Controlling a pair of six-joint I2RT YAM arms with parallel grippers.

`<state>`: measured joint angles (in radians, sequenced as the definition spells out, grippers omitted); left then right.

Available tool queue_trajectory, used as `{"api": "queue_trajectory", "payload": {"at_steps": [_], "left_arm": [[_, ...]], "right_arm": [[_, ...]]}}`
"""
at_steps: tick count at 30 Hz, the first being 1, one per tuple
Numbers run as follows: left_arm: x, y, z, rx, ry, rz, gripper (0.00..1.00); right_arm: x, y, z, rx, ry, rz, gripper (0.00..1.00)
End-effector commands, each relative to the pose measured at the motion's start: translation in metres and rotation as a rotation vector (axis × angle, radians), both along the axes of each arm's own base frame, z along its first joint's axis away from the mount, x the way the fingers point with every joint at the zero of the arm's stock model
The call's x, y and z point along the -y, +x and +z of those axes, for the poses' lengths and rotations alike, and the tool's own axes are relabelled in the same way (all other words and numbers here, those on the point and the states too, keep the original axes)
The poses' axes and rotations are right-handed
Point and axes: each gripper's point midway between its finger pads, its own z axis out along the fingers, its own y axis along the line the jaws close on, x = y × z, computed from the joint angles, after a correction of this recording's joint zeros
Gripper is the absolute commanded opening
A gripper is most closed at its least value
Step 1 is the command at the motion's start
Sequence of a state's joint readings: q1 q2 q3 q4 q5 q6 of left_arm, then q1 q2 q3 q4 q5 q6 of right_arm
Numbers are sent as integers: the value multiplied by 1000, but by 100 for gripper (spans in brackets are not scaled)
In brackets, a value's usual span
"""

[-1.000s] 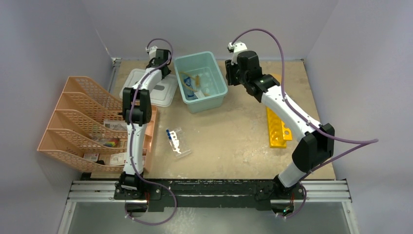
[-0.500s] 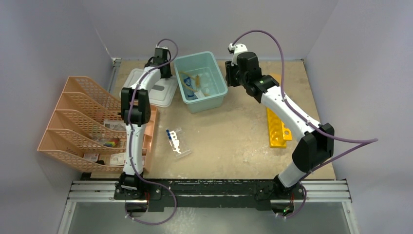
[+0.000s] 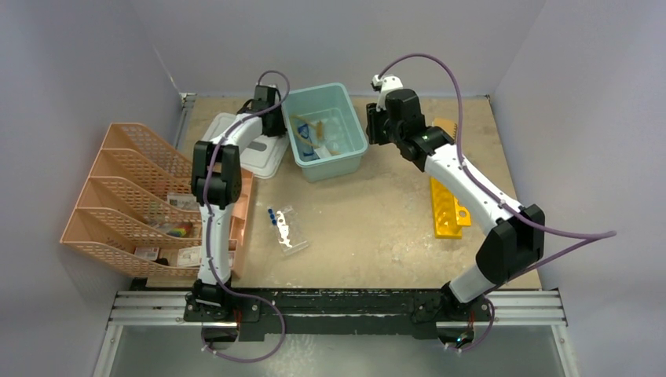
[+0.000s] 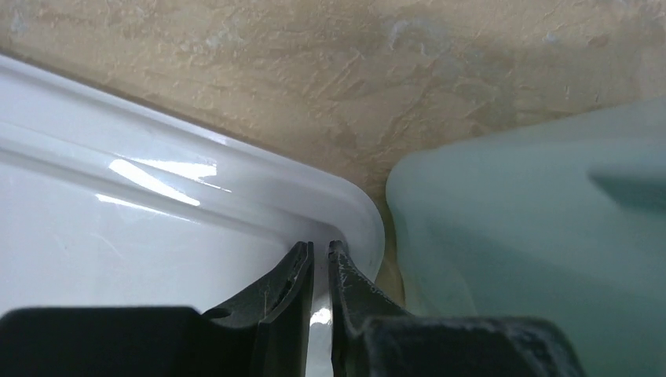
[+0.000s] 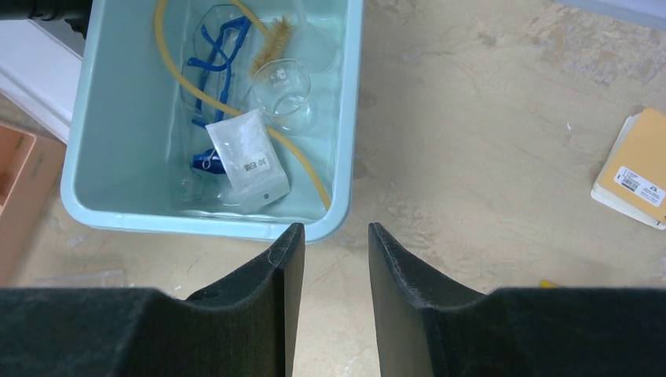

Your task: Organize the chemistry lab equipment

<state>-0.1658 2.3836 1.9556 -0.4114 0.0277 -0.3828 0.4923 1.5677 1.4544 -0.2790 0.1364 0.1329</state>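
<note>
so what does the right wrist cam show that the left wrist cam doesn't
Only right wrist: inside the teal bin, the safety glasses, amber tubing, white packet and glass dish, plus a notebook and the open right gripper. Only left wrist: the left gripper slightly open at the corner of the white lid. Both: the teal bin, white lid and table.

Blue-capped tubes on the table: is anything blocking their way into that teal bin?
Nothing visible. Bare table separates the blue-capped tubes from the teal bin, which stands open, white lid beside it.
</note>
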Motion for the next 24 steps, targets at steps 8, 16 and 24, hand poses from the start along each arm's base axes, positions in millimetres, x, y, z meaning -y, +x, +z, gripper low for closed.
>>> {"api": "queue_trajectory", "payload": {"at_steps": [8, 16, 24], "left_arm": [[45, -93, -51, -257, -18, -61, 14], [81, -135, -45, -278, -82, -149, 15], [90, -169, -38, -297, -121, -189, 15]], "right_arm": [[4, -7, 29, 69, 54, -16, 38], [6, -7, 28, 69, 54, -32, 39], [2, -10, 22, 43, 89, -33, 39]]}}
